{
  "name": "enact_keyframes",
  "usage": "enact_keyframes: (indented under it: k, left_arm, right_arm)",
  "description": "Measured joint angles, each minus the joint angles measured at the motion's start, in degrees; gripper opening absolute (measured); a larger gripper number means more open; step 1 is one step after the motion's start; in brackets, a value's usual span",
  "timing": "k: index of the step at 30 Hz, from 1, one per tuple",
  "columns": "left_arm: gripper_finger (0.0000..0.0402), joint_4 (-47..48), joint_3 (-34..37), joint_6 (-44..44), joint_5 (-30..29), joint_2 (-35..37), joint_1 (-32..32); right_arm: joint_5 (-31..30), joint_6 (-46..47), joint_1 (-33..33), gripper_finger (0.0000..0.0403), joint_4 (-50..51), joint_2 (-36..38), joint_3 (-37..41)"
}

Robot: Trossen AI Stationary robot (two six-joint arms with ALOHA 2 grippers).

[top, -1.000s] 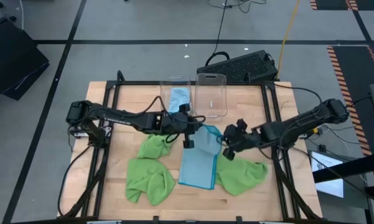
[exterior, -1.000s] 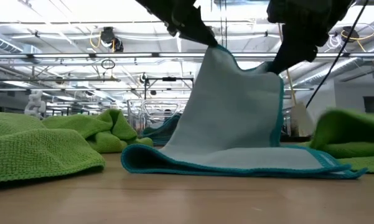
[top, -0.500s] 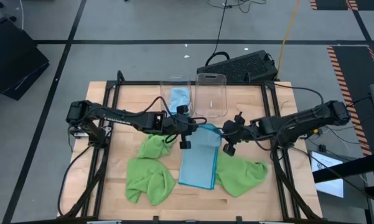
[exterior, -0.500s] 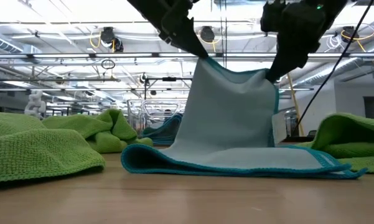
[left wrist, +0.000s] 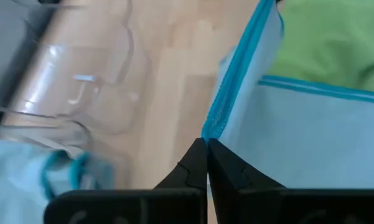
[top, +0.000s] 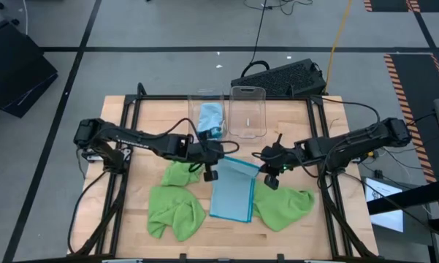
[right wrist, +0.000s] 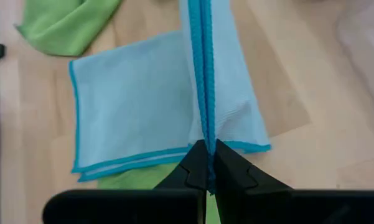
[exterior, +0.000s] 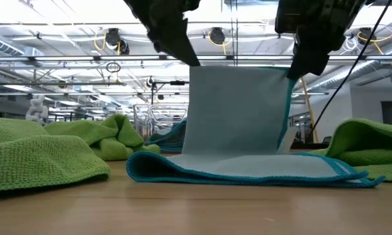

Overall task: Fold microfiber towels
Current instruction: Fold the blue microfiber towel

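Observation:
A light blue microfiber towel with a teal hem lies mid-table by its near part. Its far part stands upright between my two grippers. My left gripper is shut on one upper corner and my right gripper on the other. Three lime green towels lie bunched on the table: one at the near left, one behind it, one at the near right. Another blue towel sits in a clear bin. My left gripper pinches the towel's lifted left corner between its two fingers, at the teal hem. The fingers slant down from the table's left. The corner is lifted clear, and the cloth hangs below it to the table. My right gripper pinches the lifted right corner at the hem between its two fingers, slanting down from the table's right. The top edge runs level and taut across to the left gripper. The near part stays flat on the table.
Two clear plastic bins stand at the table's far edge, just behind the grippers. A black frame runs along the table's sides. Bare wood shows along the near edge.
My left gripper has moved toward the table's left and a little down, and both wrists have turned. The towel's held top edge, slanted and slack before, now runs level and taut, and the lifted part stands flat and upright. The near part has stayed where it was.

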State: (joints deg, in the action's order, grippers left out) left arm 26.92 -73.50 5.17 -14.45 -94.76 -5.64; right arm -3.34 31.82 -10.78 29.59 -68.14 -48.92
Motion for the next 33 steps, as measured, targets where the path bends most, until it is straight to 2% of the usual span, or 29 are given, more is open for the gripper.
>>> enact_keyframes:
  k: [7,11,15,22,33]
  left_arm:
    - [0.0003,-1.91,2.11,3.48,0.03,-0.04,-3.77]
    - [0.0005,-2.83,2.13,4.58,-0.06,-0.04,-5.50]
    - [0.0003,-2.67,2.19,5.73,0.03,-0.32,-7.03]
    - [0.0003,-4.24,4.75,9.53,-0.01,-0.55,-9.74]
    - [0.0004,-4.57,7.21,11.54,-0.03,-0.57,-12.17]
  right_arm:
    - [6.32,4.62,-1.57,0.0004,-7.54,-0.02,2.87]
    - [7.76,7.63,-3.12,0.0004,-8.57,-0.02,3.68]
    - [7.79,11.54,-5.20,0.0004,-10.22,0.00,5.14]
    - [7.64,17.75,-8.91,0.0004,-20.55,-0.64,8.60]
    - [9.30,23.73,-11.88,0.0004,-30.71,-7.53,8.80]
